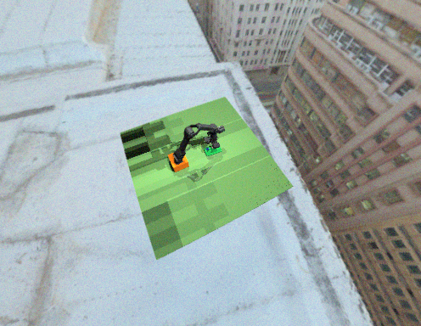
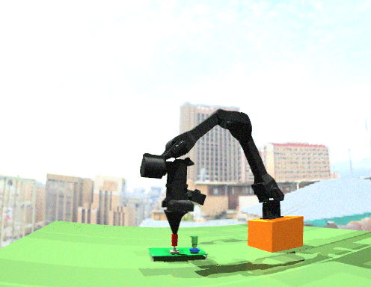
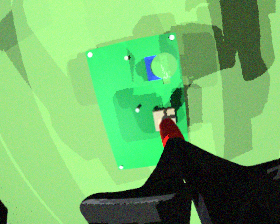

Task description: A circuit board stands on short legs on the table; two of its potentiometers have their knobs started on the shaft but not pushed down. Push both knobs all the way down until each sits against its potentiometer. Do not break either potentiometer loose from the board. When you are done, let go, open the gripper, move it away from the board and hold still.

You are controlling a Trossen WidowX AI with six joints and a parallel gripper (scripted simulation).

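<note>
Green worktop (image 2: 87,257), patchy light/dark shading, arm's shadow falling across it in front of the base.

Arm (image 2: 233,126): black, mounted on an orange block (image 2: 275,233) well to the right of the board in the exterior view. It arches up and over, wrist pointing straight down above the board.

Circuit board (image 2: 178,253): small green rectangle, lying flat, raised slightly off the worktop. In the wrist view (image 3: 125,97) it has white dots at its corners and a darker green shadow patch across the middle.

Claw (image 2: 174,230): fingers fully closed together into a single downward point, nothing held between them. The tip sits right on top of the red knob; touching or a hair above, cannot tell. In the wrist view the claw (image 3: 181,160) is a dark wedge covering the knob's near side.

Red knob (image 2: 174,240): upright on its shaft, on the board's left half in the exterior view, a bit of light shaft/base showing under it. Wrist view shows the red knob (image 3: 169,130) at the board's right edge, over a pale square base.

Green knob (image 2: 194,241): upright, just right of the red one, apart from it, on a blue base (image 2: 194,250). Untouched by the claw. Whether it is fully seated, cannot tell.
</note>
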